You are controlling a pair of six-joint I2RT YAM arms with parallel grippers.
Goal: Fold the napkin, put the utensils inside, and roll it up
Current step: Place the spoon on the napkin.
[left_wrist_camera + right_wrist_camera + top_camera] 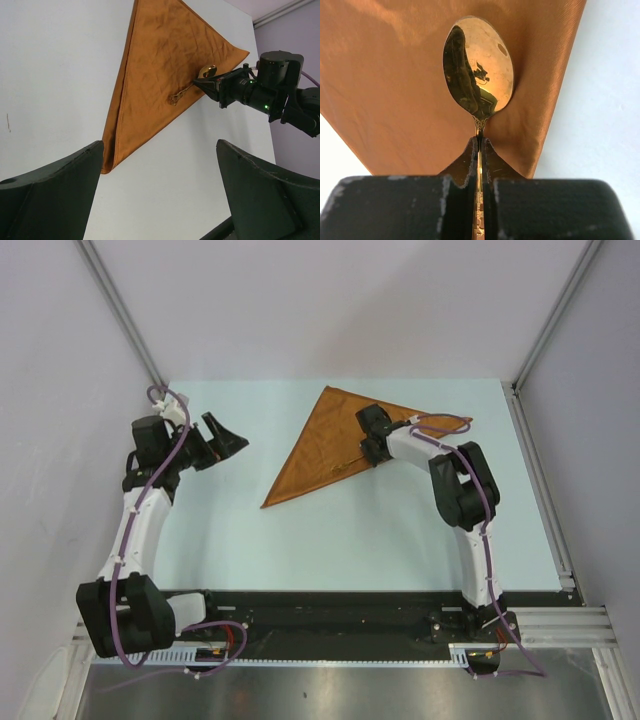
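The rust-orange napkin (pixel 320 445) lies folded into a triangle on the pale table, and also shows in the left wrist view (pixel 155 75) and right wrist view (pixel 385 75). My right gripper (pixel 370 432) is over the napkin's right part, shut on the gold spoon (pixel 479 70). The jaws (pixel 480 142) clamp the thin handle just below the bowl. In the left wrist view the spoon (pixel 192 87) sits low over the cloth; I cannot tell if it touches. My left gripper (pixel 225 435) is open and empty, left of the napkin, above bare table (pixel 159 150).
The pale blue table (pixel 300 540) is walled by white panels with metal rails at the back corners. A black rail (pixel 330 605) with the arm bases runs along the near edge.
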